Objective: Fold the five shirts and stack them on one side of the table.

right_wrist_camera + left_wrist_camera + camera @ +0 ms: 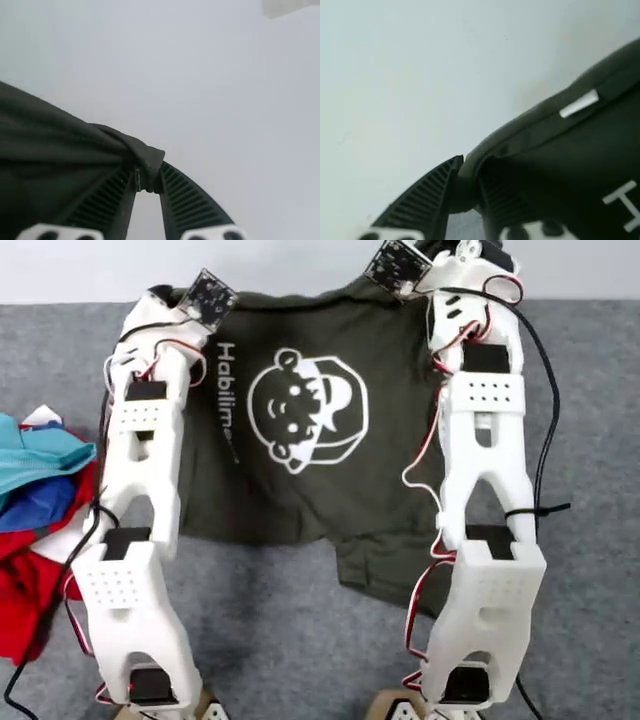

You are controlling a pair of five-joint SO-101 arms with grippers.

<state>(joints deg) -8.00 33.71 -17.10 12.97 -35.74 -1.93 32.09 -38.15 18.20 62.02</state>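
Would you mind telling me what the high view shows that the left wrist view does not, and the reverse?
The high view adds the whole dark green shirt held up over the grey table, its cartoon face print, the left arm and right arm, and a pile of coloured shirts at the table's edge beside the left arm. The left wrist view adds the left gripper pinched shut on the shirt's edge, and a small white tag on the fabric. Both share the dark shirt and its white lettering.
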